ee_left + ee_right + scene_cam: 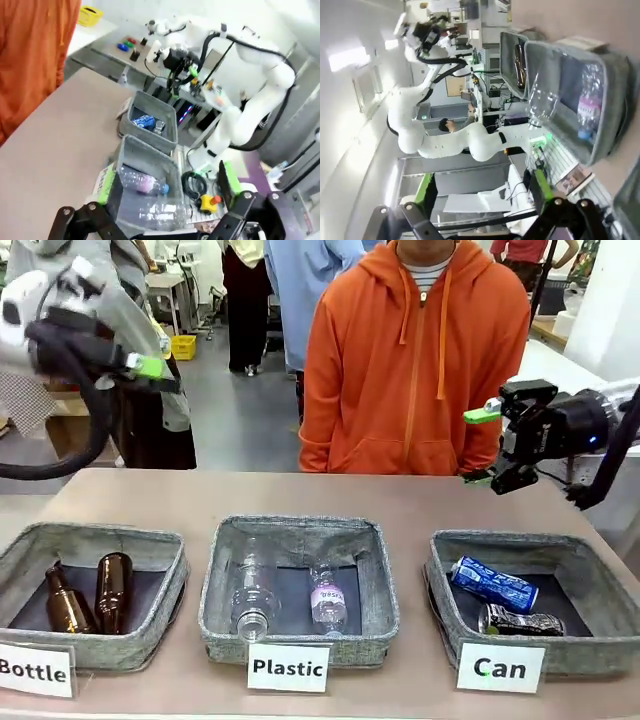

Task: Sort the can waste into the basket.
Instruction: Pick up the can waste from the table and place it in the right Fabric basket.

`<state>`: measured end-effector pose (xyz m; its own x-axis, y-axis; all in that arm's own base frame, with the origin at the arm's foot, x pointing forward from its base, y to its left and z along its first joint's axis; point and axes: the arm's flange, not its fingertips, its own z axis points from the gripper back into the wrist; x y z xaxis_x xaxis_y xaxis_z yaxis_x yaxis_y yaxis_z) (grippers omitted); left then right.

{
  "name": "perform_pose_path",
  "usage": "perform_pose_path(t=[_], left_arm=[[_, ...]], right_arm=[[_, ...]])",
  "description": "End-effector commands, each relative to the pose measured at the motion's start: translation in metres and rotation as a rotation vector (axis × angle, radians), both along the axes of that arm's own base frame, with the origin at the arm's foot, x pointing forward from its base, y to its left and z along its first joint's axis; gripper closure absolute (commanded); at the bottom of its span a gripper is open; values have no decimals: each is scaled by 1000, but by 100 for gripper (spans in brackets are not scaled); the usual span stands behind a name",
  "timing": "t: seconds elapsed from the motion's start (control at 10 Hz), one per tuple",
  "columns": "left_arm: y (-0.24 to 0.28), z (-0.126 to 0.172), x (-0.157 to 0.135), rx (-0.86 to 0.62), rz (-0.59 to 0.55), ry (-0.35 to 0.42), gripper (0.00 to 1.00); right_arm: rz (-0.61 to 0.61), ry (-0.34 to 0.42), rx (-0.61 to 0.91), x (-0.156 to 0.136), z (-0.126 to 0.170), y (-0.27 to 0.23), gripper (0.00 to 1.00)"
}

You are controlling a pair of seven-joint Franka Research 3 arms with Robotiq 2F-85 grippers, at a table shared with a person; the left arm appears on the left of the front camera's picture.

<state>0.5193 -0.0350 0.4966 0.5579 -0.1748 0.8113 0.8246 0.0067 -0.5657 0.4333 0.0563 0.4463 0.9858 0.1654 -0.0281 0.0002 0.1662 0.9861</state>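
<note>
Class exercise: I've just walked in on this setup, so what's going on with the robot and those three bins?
A waste-sorting job looks finished. Both cans, the blue can and the dark can, lie in the Can basket. The left hand and right hand are raised above the table, open and holding nothing. A person in an orange hoodie stands at the far side, touching nothing.

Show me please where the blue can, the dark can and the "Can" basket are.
blue can (493, 584), front view, middle of its side.
dark can (521, 621), front view, middle of its body.
"Can" basket (585, 549), front view, far rim.
</note>
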Motion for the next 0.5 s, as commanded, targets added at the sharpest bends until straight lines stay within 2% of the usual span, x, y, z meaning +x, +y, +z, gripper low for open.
perform_pose_path(t=[0.0,0.2,0.3,0.4], left_arm=[[23,-47,22,-135,-5,91,0],[58,-104,23,-209,18,178,0],[70,-125,19,-217,-17,206,0],[53,-104,16,-153,19,171,0]], right_arm=[[-30,-134,21,20,-12,-7,0],[-207,-149,-122,46,-37,-16,0],[-253,-97,-121,54,-42,-18,0],[-104,-123,-67,33,-32,-20,0]])
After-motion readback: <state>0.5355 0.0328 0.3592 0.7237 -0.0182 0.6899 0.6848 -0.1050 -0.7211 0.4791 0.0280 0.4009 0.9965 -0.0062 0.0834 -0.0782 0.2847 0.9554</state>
